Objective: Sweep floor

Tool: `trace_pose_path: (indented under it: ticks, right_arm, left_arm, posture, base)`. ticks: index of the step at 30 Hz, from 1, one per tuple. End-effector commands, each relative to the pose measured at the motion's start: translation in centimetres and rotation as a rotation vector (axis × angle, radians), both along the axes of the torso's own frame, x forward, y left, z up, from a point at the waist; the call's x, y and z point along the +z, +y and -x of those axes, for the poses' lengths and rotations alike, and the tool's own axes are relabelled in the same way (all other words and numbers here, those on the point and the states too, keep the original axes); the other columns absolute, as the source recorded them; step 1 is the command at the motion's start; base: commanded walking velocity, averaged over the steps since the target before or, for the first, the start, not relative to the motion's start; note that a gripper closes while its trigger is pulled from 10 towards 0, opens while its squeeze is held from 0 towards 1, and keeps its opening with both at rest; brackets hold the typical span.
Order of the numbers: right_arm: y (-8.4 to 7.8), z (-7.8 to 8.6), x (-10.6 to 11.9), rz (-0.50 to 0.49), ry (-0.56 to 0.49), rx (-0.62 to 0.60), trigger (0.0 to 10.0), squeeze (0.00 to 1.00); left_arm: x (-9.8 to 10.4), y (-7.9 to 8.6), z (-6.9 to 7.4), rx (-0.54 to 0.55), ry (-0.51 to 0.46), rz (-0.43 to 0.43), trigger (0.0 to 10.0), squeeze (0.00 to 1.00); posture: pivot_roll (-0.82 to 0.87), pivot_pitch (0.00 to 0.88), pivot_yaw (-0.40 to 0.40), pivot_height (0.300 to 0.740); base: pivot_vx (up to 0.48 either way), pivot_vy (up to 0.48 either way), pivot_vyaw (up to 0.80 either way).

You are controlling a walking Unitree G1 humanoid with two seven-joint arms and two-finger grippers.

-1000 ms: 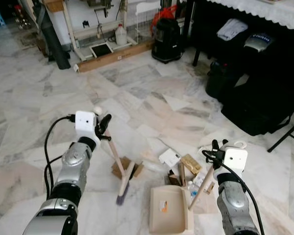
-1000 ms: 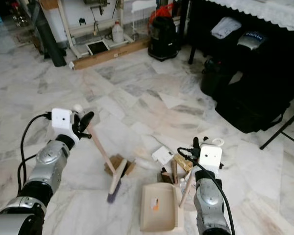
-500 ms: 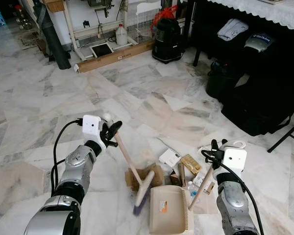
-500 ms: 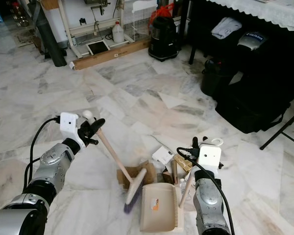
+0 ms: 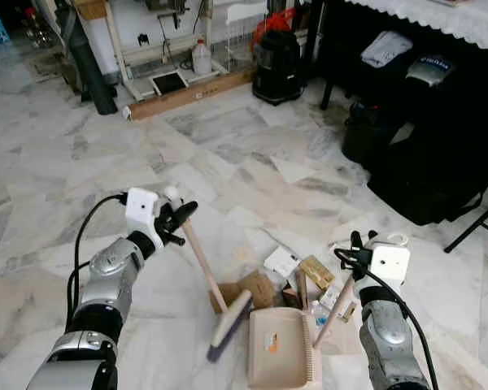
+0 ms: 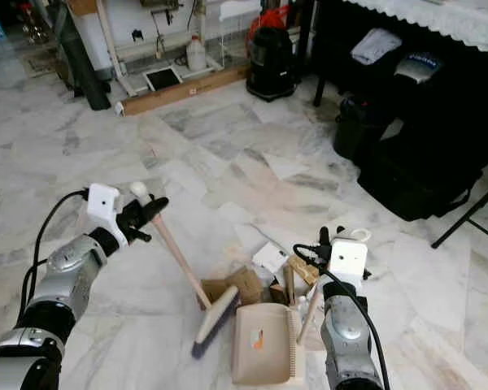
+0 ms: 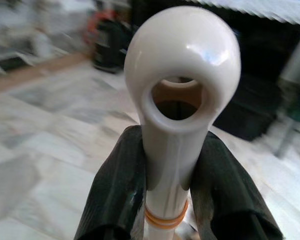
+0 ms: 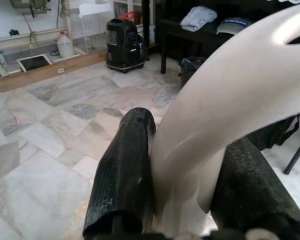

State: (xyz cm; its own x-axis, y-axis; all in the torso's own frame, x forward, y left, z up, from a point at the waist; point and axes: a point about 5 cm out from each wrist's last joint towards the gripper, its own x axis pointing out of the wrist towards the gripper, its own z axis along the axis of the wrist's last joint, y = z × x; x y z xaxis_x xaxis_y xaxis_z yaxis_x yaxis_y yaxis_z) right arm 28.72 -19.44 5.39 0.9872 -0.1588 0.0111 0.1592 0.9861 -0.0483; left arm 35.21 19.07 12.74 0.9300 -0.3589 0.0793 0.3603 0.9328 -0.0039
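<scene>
My left gripper [image 5: 179, 213] is clamped on the top of the broom handle [image 5: 200, 260], and in the left wrist view I see both black fingers [image 7: 115, 190] pressed against the cream shaft just below its looped end, an orange ring showing between them. The handle slants down and to the right to the broom head [image 5: 230, 323], whose bristles sit on the marble floor [image 5: 89, 162] just left of the dustpan [image 5: 278, 349]. An open brown cardboard [image 5: 259, 288] box lies just behind the head, touching or nearly so, I can't tell which.

My right gripper [image 5: 357, 252] is closed around the dustpan handle [image 5: 335, 302]; the right wrist view has the pale handle [image 8: 225, 115] wedged between the two fingers [image 8: 125, 175], so close that it blurs. The handle runs down and left to the pan, which rests flat on the floor, its near edge cut off by the frame. There's a small orange mark inside the pan, too small to read.

Between pan and handle a clutter of litter [image 5: 305, 276]: a white card, a tan box, some wrappers, partly hidden behind the handle. Far off, a black vacuum cleaner [image 5: 275, 57], a white jug [image 5: 200, 58], a long wooden plank [image 5: 187, 93], and dark bags [image 5: 423, 154] under a table on the right
</scene>
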Motion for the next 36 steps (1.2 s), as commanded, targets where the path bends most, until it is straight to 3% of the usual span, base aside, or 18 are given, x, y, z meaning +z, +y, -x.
trace_pose_path:
  ticks: [1,5,14,25,30,36]
  right_arm:
    - [-0.1,0.0,0.2,0.008,-0.007,-0.006,10.0,0.00]
    - [0.0,-0.1,0.3,0.008,-0.013,-0.008,10.0,0.00]
    - [-0.4,0.0,1.0,0.011,-0.058,-0.025,10.0,0.00]
    - [-0.7,0.0,1.3,-0.003,-0.077,-0.062,10.0,0.00]
    - [-1.1,0.1,1.5,-0.001,-0.084,-0.080,10.0,0.00]
    - [-1.0,0.1,1.8,0.011,-0.103,-0.077,10.0,0.00]
  left_arm:
    - [2.4,1.0,-0.1,0.067,-0.130,-0.005,10.0,0.00]
    - [2.5,0.9,0.1,0.101,-0.153,0.007,10.0,0.00]
    - [0.4,0.1,1.4,0.190,-0.126,0.054,10.0,0.00]
    - [0.7,-0.1,1.2,0.234,-0.127,0.058,10.0,0.00]
    - [0.7,0.1,1.2,0.244,-0.124,0.057,10.0,0.00]
    - [0.8,-0.2,1.0,0.252,-0.127,0.060,10.0,0.00]
  posture:
    - [-0.05,0.087,-0.001,0.740]
    - [-0.05,0.084,0.003,0.740]
    - [-0.06,0.062,0.006,0.740]
    - [-0.06,0.073,0.003,0.740]
    - [-0.06,0.080,0.004,0.740]
    - [-0.06,0.079,0.003,0.740]
  base:
    - [0.000,0.000,0.00]
    - [0.000,0.000,0.00]
    - [0.000,0.000,0.00]
    - [0.000,0.000,0.00]
    - [0.000,0.000,-0.78]
    - [0.000,0.349,0.00]
